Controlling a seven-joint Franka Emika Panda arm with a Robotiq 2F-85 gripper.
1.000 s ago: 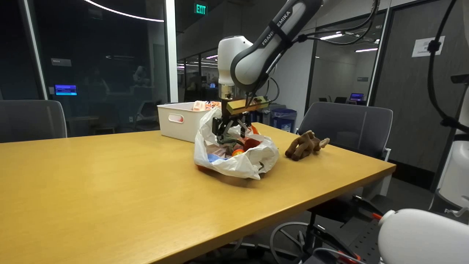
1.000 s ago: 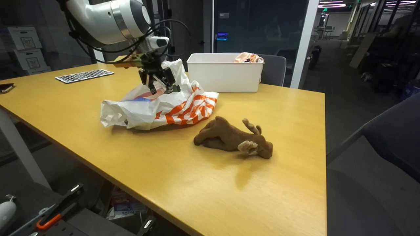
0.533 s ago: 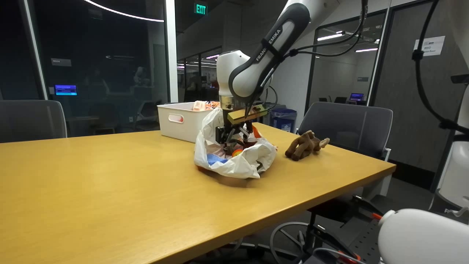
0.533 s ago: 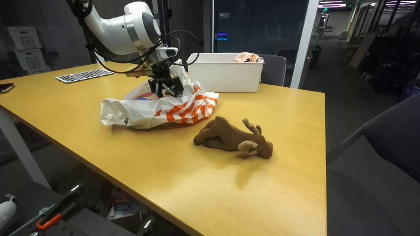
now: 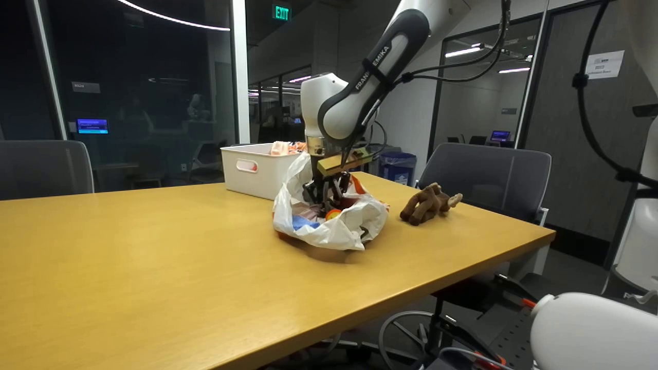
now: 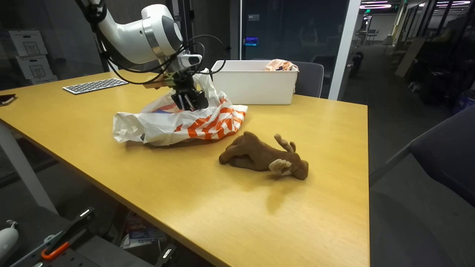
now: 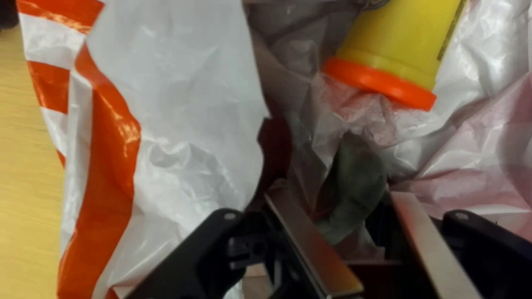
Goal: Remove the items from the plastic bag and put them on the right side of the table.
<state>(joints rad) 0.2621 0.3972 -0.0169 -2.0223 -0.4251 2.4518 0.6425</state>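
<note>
The white plastic bag [image 5: 329, 235] with orange stripes lies slumped open on the table [image 6: 297, 215]. My gripper [image 7: 338, 193] points down inside its mouth, fingers partly drawn together but apart. Between the fingers is a grey-green soft item [image 7: 359, 178]; a gap shows beside it on the left, and contact on the right is unclear. Ahead of the fingers lies a yellow tub [image 7: 399, 41] with an orange lid. A dark red item [image 7: 276, 145] and a blue item [image 5: 304, 222] also show in the bag. A brown plush moose [image 6: 263, 154] lies outside on the table.
Just behind the bag stands a white box [image 6: 256, 87] with patterned cloth [image 6: 281, 65] sticking out. A keyboard [image 6: 95, 86] and a dark phone-like object [image 6: 7, 99] lie farther along the table. A chair [image 5: 488, 174] stands at the table's edge.
My gripper has come down deeper into the bag, and its fingers have moved closer together around the grey-green item. The bag's rim has shifted slightly; the moose has stayed put.
</note>
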